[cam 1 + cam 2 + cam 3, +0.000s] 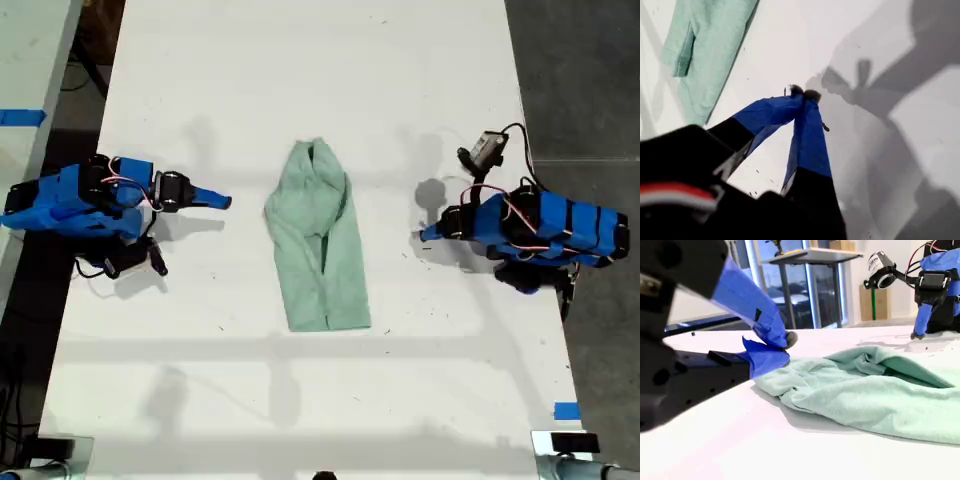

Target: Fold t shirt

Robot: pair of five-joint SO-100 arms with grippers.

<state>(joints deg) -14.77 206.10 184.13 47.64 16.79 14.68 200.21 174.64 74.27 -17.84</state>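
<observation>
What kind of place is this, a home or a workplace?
Probably a lab or workshop, not a home. Two blue robot arms sit on a plain white table around a t shirt, blue tape marks the edge, and the second wrist view shows stacked boxes behind.

Closed hand [804, 94] — t shirt [705, 55] apart

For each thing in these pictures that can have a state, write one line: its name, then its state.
t shirt: folded lengthwise into a narrow wrinkled strip, lying flat on the table, held by neither gripper.
my first gripper: shut, empty, tips together above the table, apart from the shirt.
my second gripper: shut, empty, low beside the shirt's edge.
</observation>
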